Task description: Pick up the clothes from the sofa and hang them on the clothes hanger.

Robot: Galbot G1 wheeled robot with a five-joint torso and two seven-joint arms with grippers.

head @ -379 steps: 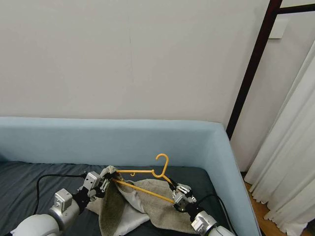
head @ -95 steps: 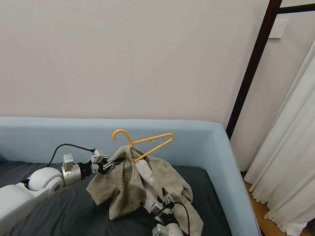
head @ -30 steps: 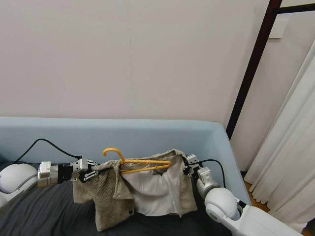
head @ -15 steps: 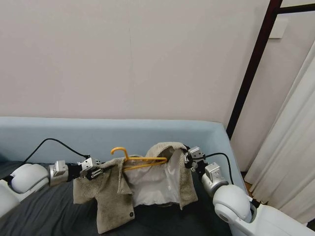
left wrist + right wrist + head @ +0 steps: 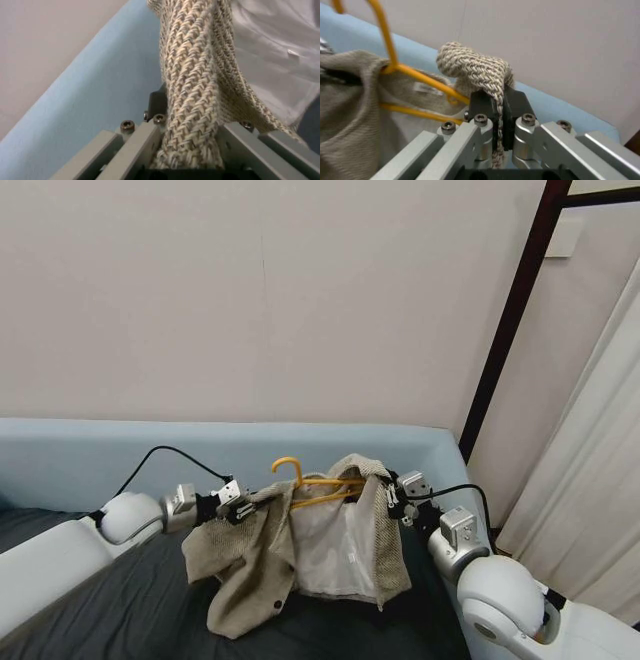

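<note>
Head view: jacket [image 5: 250, 552] and hanger [image 5: 330, 479] moved toward the sofa's [image 5: 100, 460] right end. The left gripper [image 5: 238, 505] and right gripper [image 5: 393, 497] clamp it (tightly).

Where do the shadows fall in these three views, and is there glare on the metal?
Head view: even light on the wall, no glare; the knit jacket darkens the sofa seat beneath its hem. Left wrist view: the knit falls into shade between the fingers of the left pincer. Right wrist view: the right pincer shows a dull metal sheen, no hotspots; its pads are dark.
</note>
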